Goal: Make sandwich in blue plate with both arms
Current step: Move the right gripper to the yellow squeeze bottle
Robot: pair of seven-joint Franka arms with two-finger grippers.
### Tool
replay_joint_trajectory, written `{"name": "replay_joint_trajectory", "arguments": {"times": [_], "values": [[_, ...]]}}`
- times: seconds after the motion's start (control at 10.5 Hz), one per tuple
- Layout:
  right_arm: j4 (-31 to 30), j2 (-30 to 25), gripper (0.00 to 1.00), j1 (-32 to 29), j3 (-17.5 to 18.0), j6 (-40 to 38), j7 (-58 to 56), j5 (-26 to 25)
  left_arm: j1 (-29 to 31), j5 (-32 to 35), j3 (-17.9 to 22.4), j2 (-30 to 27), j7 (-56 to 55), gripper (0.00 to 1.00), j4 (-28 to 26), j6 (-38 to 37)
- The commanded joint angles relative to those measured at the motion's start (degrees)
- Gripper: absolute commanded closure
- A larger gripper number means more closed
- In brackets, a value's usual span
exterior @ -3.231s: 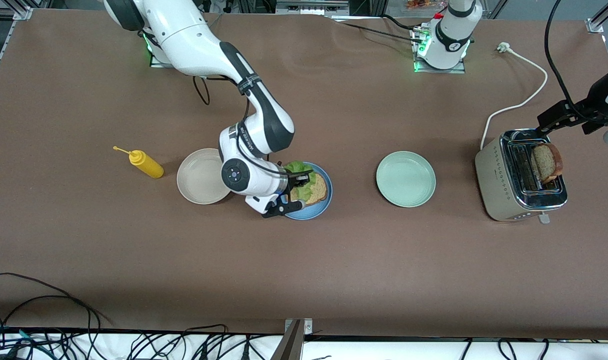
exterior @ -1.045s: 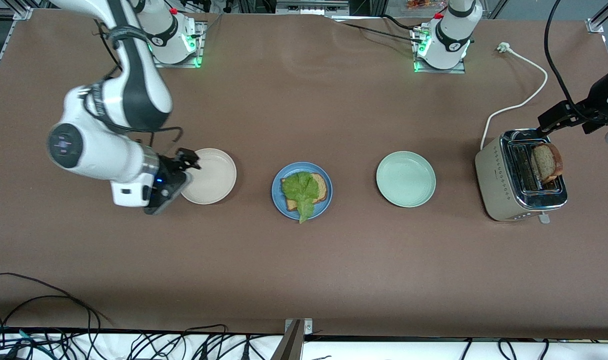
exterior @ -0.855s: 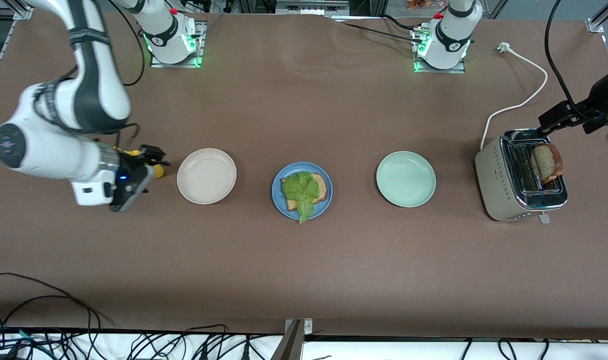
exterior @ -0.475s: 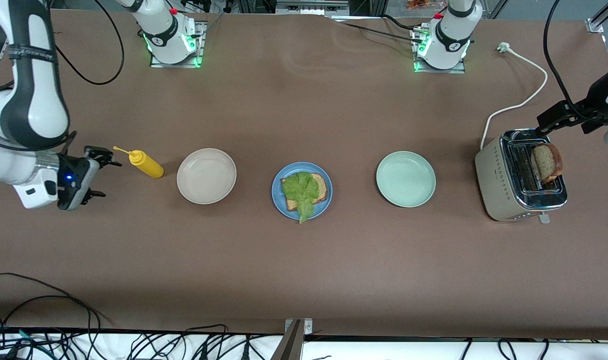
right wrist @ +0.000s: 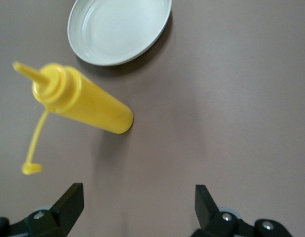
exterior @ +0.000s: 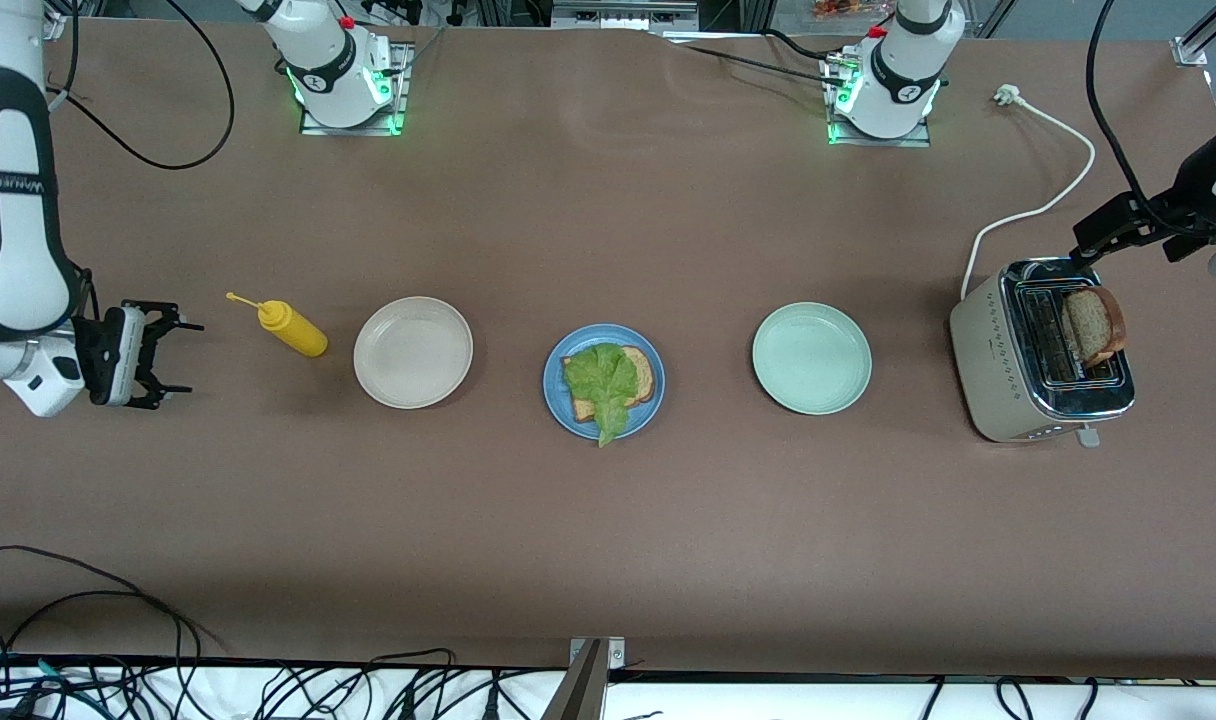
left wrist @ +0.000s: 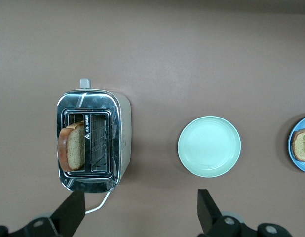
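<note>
Lettuce (exterior: pixel 604 381) covers toast on round blue plate (exterior: pixel 560 399) in front view; both wrist views show the left gripper (left wrist: pixel 140 213) and right gripper (right wrist: pixel 137 207) with fingers apart, empty.

A yellow plastic squeeze bottle (exterior: pixel 291 328) stands near the right arm's end of the table, beside a round beige plate (exterior: pixel 413 352). A round pale green plate (exterior: pixel 811 358) sits toward the left arm's end, beside a shiny beige toaster (exterior: pixel 1038 350) with one brown bread slice (exterior: pixel 1093 325) sticking up from a slot and a white power cord (exterior: pixel 1038 180).
</note>
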Motion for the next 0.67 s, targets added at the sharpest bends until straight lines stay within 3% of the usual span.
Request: {"name": "replay_joint_trajectory", "arguments": {"times": [0.0, 0.19, 0.57], "values": [[0.23, 4.58, 0.0, -2.63, 1.12, -2.65, -13.59, 7.2, 0.11, -0.65, -0.04, -1.29, -0.54, 0.0, -1.03, -0.63], [-0.2, 7.66, 0.0, -3.86, 1.12, -6.35, -20.54, 14.23, 0.19, -0.66, -0.04, -1.38, -0.54, 0.0, -1.12, -0.63], [-3.0, 11.62, 0.0, -4.39, 1.12, -12.43, -29.17, 23.11, 0.19, -0.65, -0.04, -0.77, -0.54, 0.0, -0.42, -0.71]]}}
